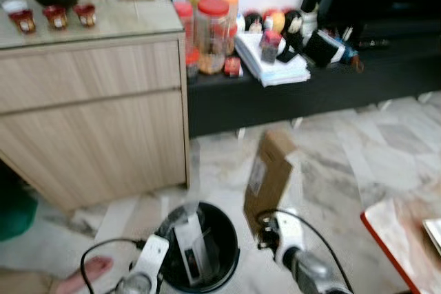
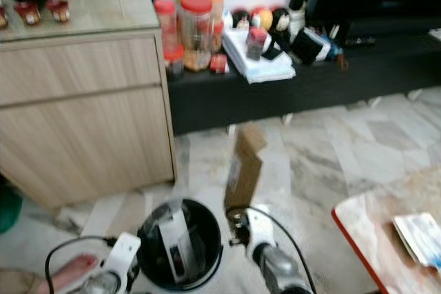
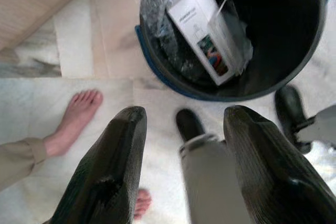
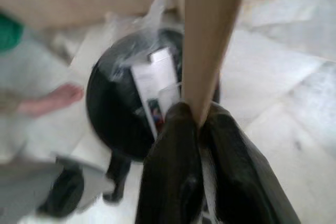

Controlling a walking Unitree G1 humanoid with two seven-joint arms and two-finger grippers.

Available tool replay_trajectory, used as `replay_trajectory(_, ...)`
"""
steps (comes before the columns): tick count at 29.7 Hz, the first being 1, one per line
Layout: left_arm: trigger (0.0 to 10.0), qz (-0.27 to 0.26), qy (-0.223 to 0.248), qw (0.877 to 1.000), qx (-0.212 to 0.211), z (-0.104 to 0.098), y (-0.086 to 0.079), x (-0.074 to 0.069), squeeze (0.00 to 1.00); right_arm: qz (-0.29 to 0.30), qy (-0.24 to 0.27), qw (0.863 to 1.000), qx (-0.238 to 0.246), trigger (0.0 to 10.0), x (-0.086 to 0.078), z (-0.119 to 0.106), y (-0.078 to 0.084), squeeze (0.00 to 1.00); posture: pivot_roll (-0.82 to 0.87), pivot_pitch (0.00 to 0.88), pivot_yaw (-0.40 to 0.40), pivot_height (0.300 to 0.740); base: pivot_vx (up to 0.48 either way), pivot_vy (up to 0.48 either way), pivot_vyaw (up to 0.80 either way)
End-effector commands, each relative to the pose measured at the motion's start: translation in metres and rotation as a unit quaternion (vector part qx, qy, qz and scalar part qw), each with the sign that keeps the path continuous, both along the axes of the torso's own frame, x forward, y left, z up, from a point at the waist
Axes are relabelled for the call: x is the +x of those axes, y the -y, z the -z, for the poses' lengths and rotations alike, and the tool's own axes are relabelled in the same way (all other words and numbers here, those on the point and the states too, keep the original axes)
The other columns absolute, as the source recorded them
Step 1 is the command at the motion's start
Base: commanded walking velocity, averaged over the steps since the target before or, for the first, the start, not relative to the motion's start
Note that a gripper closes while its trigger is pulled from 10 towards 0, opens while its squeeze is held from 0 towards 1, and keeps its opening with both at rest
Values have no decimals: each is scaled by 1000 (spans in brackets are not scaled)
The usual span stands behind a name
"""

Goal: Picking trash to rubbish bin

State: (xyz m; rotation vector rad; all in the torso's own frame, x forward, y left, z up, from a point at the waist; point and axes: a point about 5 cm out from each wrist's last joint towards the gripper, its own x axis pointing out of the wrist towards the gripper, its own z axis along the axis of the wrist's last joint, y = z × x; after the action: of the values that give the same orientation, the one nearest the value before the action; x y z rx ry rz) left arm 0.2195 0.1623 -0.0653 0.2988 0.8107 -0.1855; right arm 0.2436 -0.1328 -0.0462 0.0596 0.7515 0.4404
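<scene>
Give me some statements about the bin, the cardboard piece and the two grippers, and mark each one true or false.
1. The right gripper is shut on a flat brown cardboard piece. True.
2. The black rubbish bin holds nothing. False: a white box and clear plastic wrap lie inside it.
3. The left gripper carries a bottle. False: its fingers stand apart with nothing between them.
4. The cardboard piece is already inside the bin. False: it is held in the air, to the right of the bin.
5. A person's bare foot is on the floor to the left of the bin. True.
</scene>
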Motion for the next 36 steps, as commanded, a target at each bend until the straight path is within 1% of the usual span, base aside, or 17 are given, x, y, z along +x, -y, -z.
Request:
replay_trajectory(1, 10000, 9, 19, 1000, -23, -6, 10, 10, 0, -54, -3, 998, -23, 10000, -1, 0, -4, 0, 75, 143, -100, 740, 0, 0, 0)
replay_trajectory(2, 10000, 9, 19, 1000, -23, -6, 10, 10, 0, -54, -3, 998, -23, 10000, -1, 0, -4, 0, 75, 143, -100, 740, 0, 0, 0)
replay_trajectory(3, 10000, 19, 28, 999, -30, -10, 15, 15, 0, -70, -3, 997, -13, 10000, 1, -2, -9, 0, 75, 143, -100, 740, 0, 0, 0)
replay_trajectory(4, 10000, 27, 33, 998, -37, -12, 19, 18, 0, -73, -3, 997, -10, 10000, 2, -2, -12, 0, 81, 141, -104, 740, 0, 0, 0)
replay_trajectory(5, 10000, 27, 33, 998, -37, -12, 19, 18, 0, -73, -3, 997, -10, 10000, 2, -2, -12, 0, 81, 141, -104, 740, 0, 0, 0)
replay_trajectory(7, 10000, 59, 49, 994, -72, -20, 36, 27, 0, -82, 10, 996, -16, 10000, 8, -7, -19, 0, 80, 139, -104, 740, 0, 0, 0)
replay_trajectory(8, 10000, 75, 51, 993, -80, -22, 43, 29, 0, -84, 17, 996, -13, 10000, 11, -10, -23, 0, 83, 138, -104, 740, 0, 0, 0)
replay_trajectory(10, 10000, 80, 51, 992, -82, -22, 45, 29, 0, -84, 19, 996, -11, 10000, 12, -10, -24, 0, 84, 136, -104, 740, 0, 0, 0)
replay_trajectory(11, 10000, 94, 48, 990, -93, -23, 51, 29, 0, -84, 26, 996, -22, 10000, 15, -13, -28, 0, 84, 136, -104, 740, 0, 0, 0)
replay_trajectory(13, 10000, 102, 45, 989, -97, -22, 54, 28, 0, -82, 31, 996, -35, 10000, 18, -14, -29, 0, 84, 130, -104, 740, 0, 0, 0)
replay_trajectory(16, 10000, 107, 35, 988, -103, -20, 55, 25, 0, -68, 47, 996, -45, 10000, 25, -20, -33, 0, 87, 127, -105, 740, 0, 0, 0)
replay_trajectory(21, 10000, 101, 33, 988, -107, -19, 54, 24, 0, -66, 46, 996, -40, 10000, 26, -21, -36, 0, 97, 121, -107, 740, 0, 0, 0)
replay_trajectory(31, 10000, 112, 26, 988, -108, -18, 56, 22, 0, -71, 45, 996, -37, 10000, 24, -19, -38, 0, 95, 110, -105, 740, 0, 0, 0)
replay_trajectory(36, 10000, 117, 21, 987, -108, -17, 56, 21, 0, -75, 35, 996, -41, 10000, 18, -14, -35, 0, 95, 102, -103, 740, 0, 0, 0)
